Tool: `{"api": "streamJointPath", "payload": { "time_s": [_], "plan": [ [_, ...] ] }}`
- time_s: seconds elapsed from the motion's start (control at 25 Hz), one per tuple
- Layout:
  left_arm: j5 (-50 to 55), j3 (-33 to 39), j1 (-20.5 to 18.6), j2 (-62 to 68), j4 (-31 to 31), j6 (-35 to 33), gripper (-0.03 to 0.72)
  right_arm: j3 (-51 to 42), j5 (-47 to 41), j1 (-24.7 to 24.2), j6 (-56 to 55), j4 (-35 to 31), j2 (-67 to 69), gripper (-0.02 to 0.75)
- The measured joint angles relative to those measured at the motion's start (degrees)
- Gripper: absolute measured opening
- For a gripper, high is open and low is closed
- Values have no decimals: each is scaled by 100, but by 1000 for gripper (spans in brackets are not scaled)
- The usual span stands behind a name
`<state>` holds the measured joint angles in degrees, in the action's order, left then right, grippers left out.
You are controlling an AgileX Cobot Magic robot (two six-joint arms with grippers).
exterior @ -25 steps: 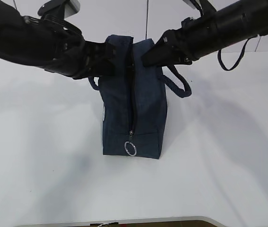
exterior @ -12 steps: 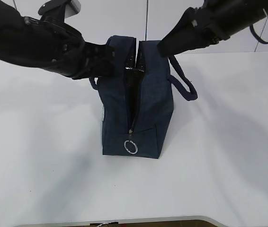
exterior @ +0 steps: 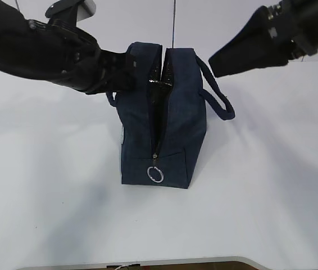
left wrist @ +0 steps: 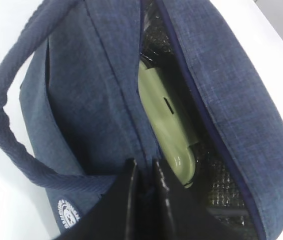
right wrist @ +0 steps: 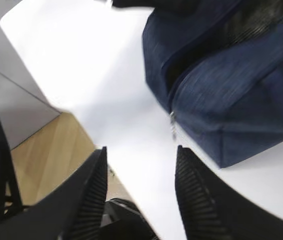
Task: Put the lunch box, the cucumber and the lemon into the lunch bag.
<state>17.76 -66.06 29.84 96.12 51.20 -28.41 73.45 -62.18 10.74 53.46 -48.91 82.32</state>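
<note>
The dark navy lunch bag (exterior: pixel 176 124) stands upright mid-table with its top zipper parted. My left gripper (exterior: pixel 130 67) is shut on the left lip of the opening; in the left wrist view its fingertips (left wrist: pixel 144 162) pinch that fabric rim. Inside the bag the lunch box (left wrist: pixel 164 120) shows its pale green lid against the foil lining. My right gripper (exterior: pixel 214 63) hangs open in the air to the right of the bag, touching nothing; its jaws (right wrist: pixel 141 150) are empty. The cucumber and the lemon are hidden or out of view.
A silver ring pull (exterior: pixel 155 175) hangs at the near end of the zipper. One handle (exterior: pixel 222 101) loops out on the bag's right side, another (left wrist: pixel 6 135) on the left. The white table (exterior: pixel 260 197) ends close in front; wooden floor (right wrist: pixel 46 155) lies beyond its edge.
The right gripper has left the bag's right rim and drawn back up and to the right, standing open. The bag's mouth has spread wider. The left gripper has stayed put.
</note>
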Motion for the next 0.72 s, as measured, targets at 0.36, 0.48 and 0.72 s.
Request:
{"api": "streamJointPath", "payload": {
  "time_s": [0.36,0.48,0.72],
  "plan": [
    [0,0,0,0,0,0,14,-1960,623,0,1185,-968,-647,365],
    [0,0,0,0,0,0,14,-2461,698,0,1899,-1550,-647,365],
    [0,0,0,0,0,0,14,-3188,759,0,3814,-2097,-650,365]
  ]
}}
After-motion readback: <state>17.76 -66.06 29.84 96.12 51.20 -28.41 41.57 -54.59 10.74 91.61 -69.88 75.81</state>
